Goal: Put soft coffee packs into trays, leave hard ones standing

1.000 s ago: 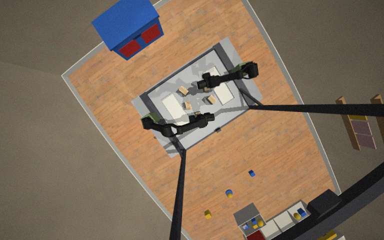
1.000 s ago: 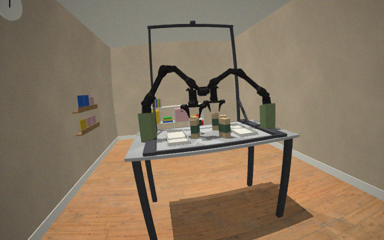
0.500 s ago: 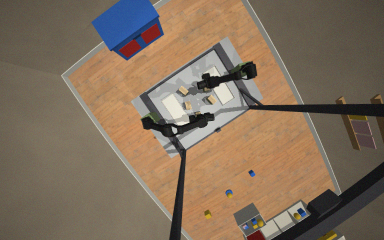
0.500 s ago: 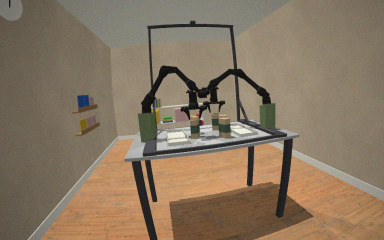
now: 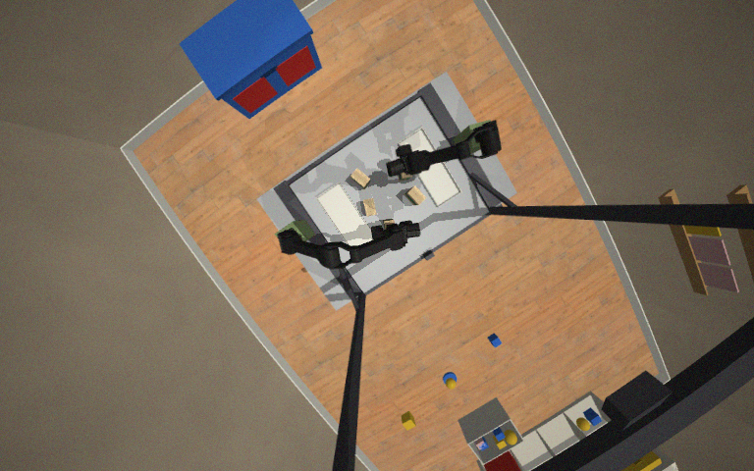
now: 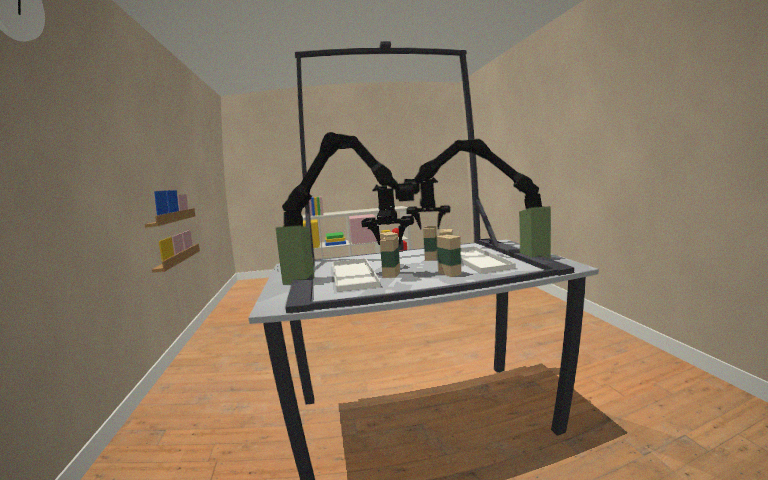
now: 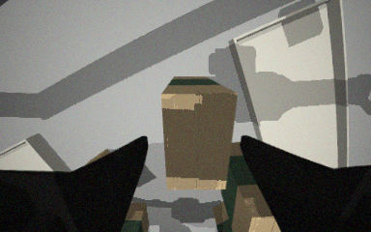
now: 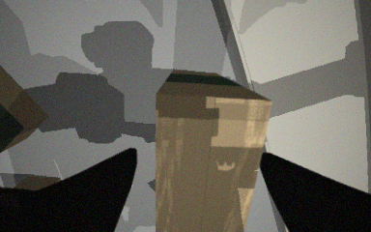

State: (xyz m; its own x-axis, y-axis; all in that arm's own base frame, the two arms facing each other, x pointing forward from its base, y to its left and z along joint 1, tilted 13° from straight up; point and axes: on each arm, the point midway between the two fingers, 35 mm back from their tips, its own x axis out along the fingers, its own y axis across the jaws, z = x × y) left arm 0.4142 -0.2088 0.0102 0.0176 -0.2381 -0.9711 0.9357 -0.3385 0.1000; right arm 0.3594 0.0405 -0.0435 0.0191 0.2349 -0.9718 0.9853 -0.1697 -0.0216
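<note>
Five tan coffee packs with green bands stand on the grey bench. My left gripper is open, its fingers on either side of the end pack of the left row, not touching it. Two more left packs stand beside the left tray. My right gripper is open astride a right pack. The other right pack stands by the right tray.
A black frame rises over the bench, with dark rails along its edges. Green arm bases stand at the two ends. In the right wrist view a neighbouring pack is at the left.
</note>
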